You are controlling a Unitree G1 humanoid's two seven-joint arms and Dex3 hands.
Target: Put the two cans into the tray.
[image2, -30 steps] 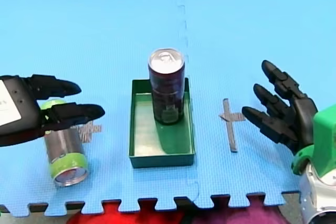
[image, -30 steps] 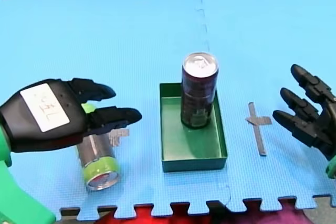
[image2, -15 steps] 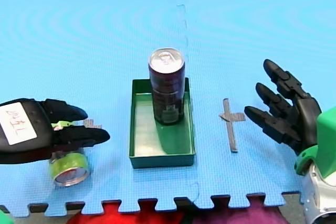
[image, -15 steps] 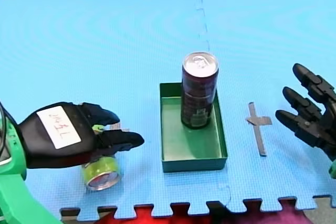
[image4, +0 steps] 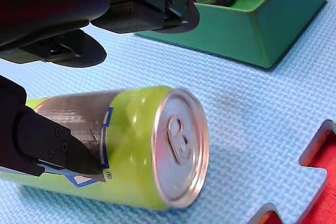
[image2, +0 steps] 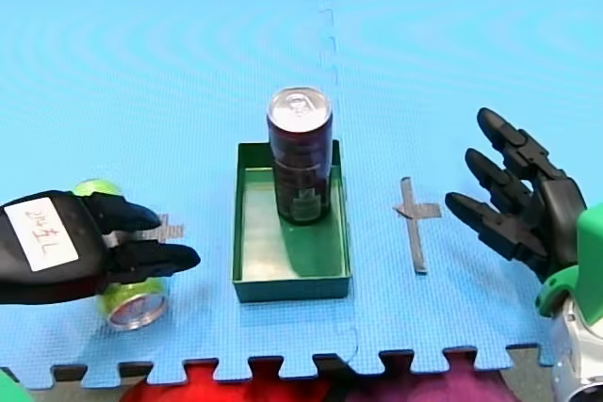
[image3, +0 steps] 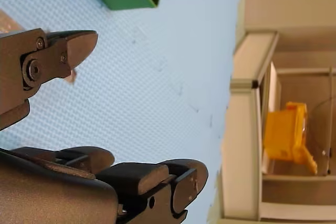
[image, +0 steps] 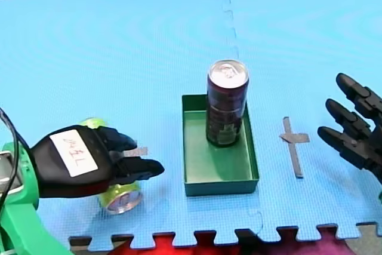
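My left hand [image: 83, 162] cups the lime-green can [image4: 131, 150], which lies on its side near the foam mat's [image: 119, 58] front-left corner; my fingers are not clamped. I'd close mid-barrel so it can't roll. The dark can [image: 226, 111] stands in the green tray [image: 221, 187]. My right hand [image: 355, 135] is empty near the right edge.

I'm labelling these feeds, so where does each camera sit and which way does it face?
First head view: head, looking down at mat; left hand over lying green can, right hand right of tray.
Second head view: same scene, offset.
First wrist view: wrist, past fingers toward tray corner.
Second wrist view: left wrist, close on green can.
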